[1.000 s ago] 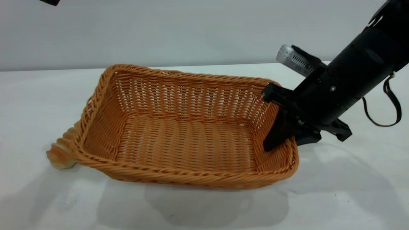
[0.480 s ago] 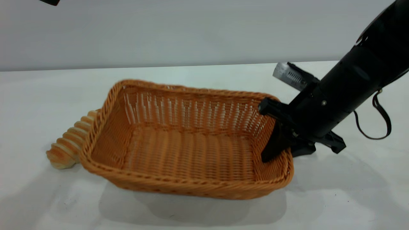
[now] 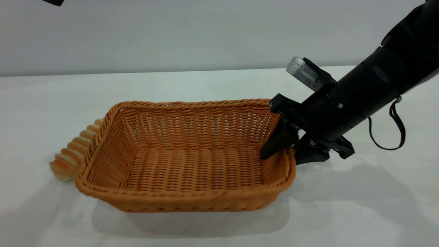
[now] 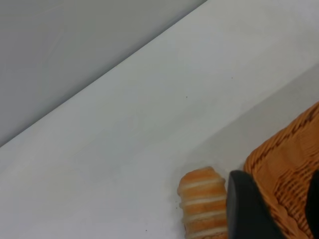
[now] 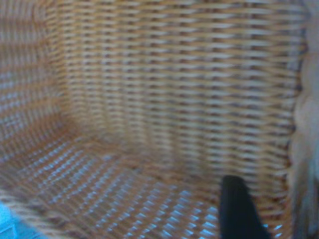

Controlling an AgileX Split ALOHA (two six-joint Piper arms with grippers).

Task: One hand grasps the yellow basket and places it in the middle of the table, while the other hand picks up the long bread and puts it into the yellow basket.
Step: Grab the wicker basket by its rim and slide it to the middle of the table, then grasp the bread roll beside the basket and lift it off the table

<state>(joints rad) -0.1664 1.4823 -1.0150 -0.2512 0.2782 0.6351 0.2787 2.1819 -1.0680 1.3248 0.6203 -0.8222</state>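
the right gripper (image 3: 289,145) is opening at the short end wall of the yellow basket (image 3: 185,164) at centre right of the exterior frame, one finger inside the wall and one outside, releasing the rim. the basket is occupying the middle and lower middle of the frame and appears to be resting nearly level on the table (image 3: 360,212). the long bread (image 3: 73,159) is lying at lower left, touching or just beside the basket's far end wall, partly hidden by it.

the left gripper (image 4: 271,211) is showing only as dark finger shapes at the lower right edge of the left wrist view, above the bread (image 4: 202,201); its fingers are partly open.

judgement: to finish this placement well, the basket should be settled flat and clear of the bread before the grip is fully released, so the loaf is not pushed or trapped.

against the earlier frames, the basket is sitting lower and flatter, no longer tipped up toward the camera, and its right end has shifted leftward with the right arm. the bread is lying at the same spot.
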